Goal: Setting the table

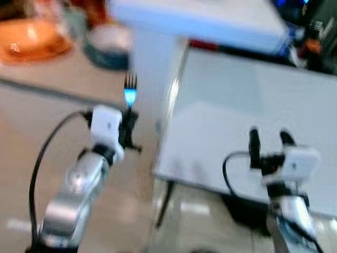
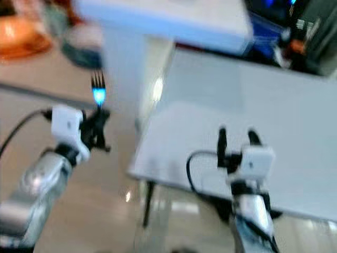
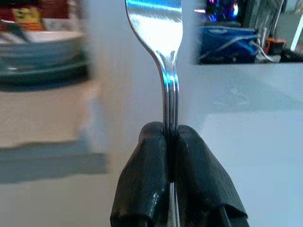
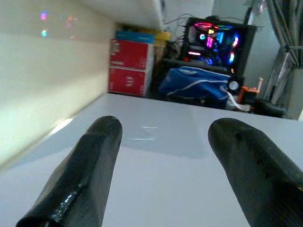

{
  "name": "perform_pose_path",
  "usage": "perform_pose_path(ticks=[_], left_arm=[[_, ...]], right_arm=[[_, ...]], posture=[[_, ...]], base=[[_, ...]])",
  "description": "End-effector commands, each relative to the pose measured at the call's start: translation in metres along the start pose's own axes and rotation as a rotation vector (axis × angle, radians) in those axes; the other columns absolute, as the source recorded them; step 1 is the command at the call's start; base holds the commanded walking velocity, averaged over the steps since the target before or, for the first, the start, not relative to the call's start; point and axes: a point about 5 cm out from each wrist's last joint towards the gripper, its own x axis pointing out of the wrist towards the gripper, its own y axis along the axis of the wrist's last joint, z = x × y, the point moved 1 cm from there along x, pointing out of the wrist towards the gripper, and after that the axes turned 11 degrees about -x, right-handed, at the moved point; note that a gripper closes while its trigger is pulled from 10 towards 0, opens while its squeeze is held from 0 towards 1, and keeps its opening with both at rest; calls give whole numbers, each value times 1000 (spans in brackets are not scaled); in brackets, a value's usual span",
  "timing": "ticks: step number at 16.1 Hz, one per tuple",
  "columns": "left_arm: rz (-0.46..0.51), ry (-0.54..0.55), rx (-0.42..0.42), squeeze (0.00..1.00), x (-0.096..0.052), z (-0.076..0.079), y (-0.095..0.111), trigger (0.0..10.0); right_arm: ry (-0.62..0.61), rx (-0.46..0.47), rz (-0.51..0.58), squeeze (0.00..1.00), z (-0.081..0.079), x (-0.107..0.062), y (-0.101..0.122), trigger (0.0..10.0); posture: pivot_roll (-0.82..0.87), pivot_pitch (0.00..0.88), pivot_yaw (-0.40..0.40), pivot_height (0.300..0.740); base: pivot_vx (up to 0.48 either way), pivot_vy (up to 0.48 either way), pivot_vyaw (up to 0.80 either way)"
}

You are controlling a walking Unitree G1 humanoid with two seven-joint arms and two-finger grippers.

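**Fork held level beside the white table**

The left gripper [image 1: 128, 128] is raised at the robot's left, its two black fingers [image 3: 151, 175] pinched tight on the handle of a metal fork [image 3: 163, 56]. The fork lies about level with its tines forward, above the floor and just off the near left corner of the white table [image 1: 253, 105]. The head views are blurred, so how near the fork is to the table edge is hard to judge.

The right gripper [image 1: 269, 141] hovers over the near edge of the table with its fingers [image 4: 90, 165] spread wide apart and nothing between them.

To the left, on a beige counter [image 1: 63, 74], sit a stack of bowls [image 3: 42, 52] and an orange dish [image 1: 31, 39]. Beyond the table's far end are red boxes [image 4: 130, 66], a blue bag [image 4: 199, 87] and a computer case [image 4: 215, 40] lit with coloured lights
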Motion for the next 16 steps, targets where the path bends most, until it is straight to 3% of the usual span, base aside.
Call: perform_pose_path(ticks=[1, 6, 16], left_arm=[[2, -24, 0, 0, 1, 7, 1, 10000], [1, -15, -8, 0, 9, 5, 2, 10000], [5, -47, 5, 0, 17, 7, 4, 10000]], right_arm=[[-25, -18, -3, 0, 7, 1, 0, 10000], [-14, -47, -65, 0, 12, 7, -8, 10000], [-34, -37, -94, 0, 13, 0, -12, 10000]], posture=[[60, 66, -36, 740], [57, 65, -19, 740], [45, 59, -6, 740]], base=[[0, -480, 0], [0, -480, 0], [0, -480, 0]])
